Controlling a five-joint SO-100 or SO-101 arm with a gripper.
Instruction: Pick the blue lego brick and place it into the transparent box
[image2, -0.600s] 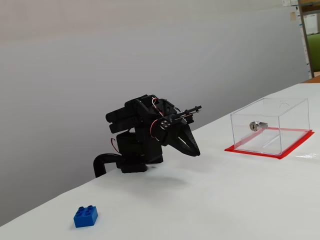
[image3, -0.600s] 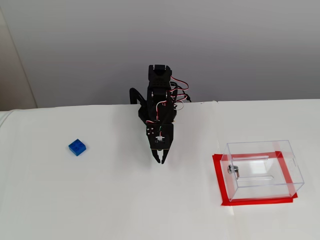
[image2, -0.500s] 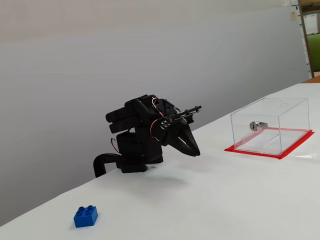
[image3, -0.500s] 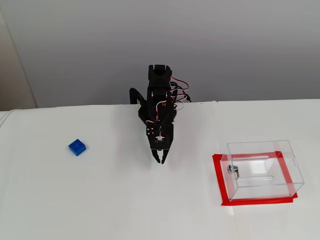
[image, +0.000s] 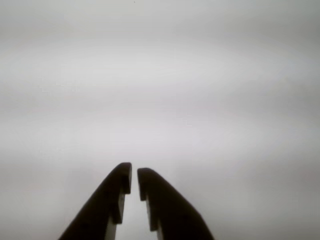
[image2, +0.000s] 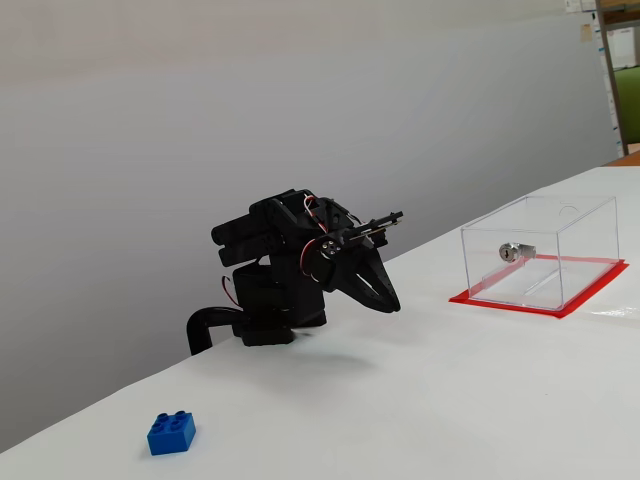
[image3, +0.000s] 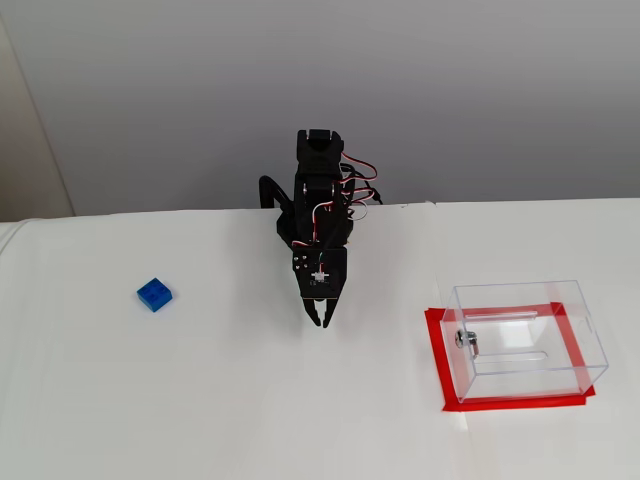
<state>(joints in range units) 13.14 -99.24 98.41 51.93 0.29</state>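
Left to right in a fixed view: your blue lego brick (image3: 154, 294) sits alone on the white table (image3: 200, 400), studs up, well left of the arm. The arm (image3: 320, 215) is folded low at the table's back edge, wrist pitched down, gripper (image3: 321, 322) hanging just above the surface, holding nothing. Jaws are nearly together; the wrist view shows a thin slit between the fingertips (image: 125, 175). The transparent box (image3: 523, 338) stands well right on its red base (image3: 440, 365), lock cylinder (image3: 464, 339) on the wall facing the arm.

Hard to read: the wrist view is blurred blank table, no brick or box in it. The low fixed view has the base's right corner (image2: 622, 268) just inside the frame edge.
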